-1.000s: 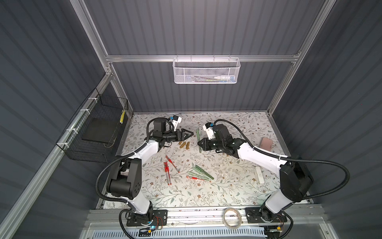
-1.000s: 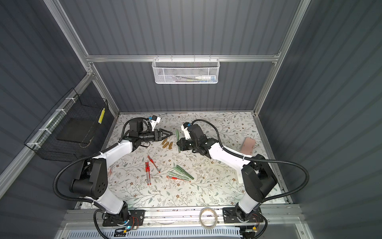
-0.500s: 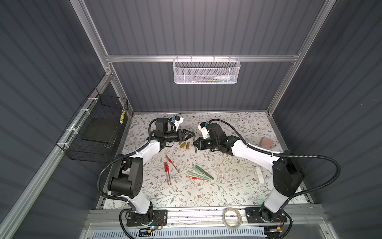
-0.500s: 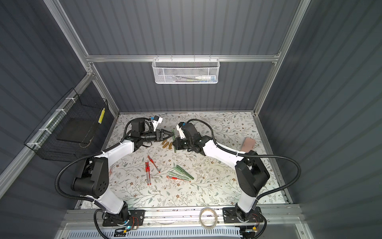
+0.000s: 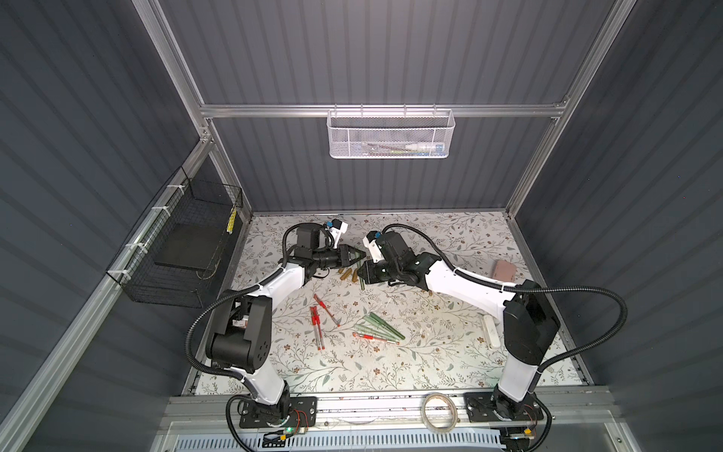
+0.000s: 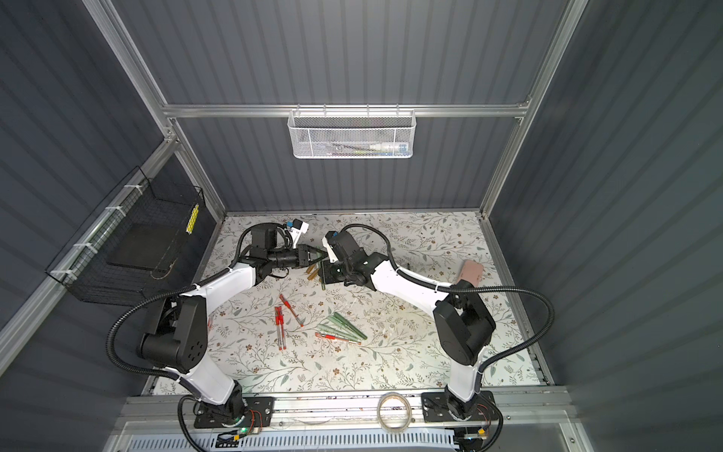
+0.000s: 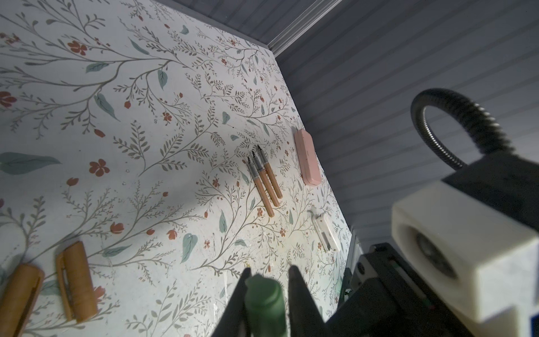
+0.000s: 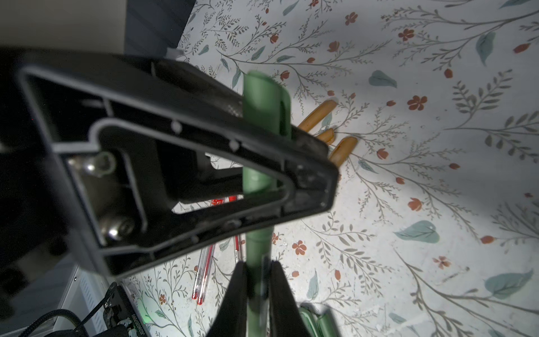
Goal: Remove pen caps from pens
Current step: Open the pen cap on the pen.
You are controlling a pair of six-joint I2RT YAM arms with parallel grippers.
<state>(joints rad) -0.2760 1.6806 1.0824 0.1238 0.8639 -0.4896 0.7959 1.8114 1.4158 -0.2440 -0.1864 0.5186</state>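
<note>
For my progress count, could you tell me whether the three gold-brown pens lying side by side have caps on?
No; all three gold-brown pens show bare dark tips.

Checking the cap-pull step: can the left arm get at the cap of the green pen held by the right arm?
Likely yes: the left fingers are shut on the green cap, the right fingers hold the pen barrel, and nothing stands between them.

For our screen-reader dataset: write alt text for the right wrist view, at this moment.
The right gripper holds a green pen by its barrel while the left gripper, crossing the frame, clamps the pen's green cap, not yet pulled off. Beyond them three gold-brown caps and some red pens lie on the floral table.
</note>
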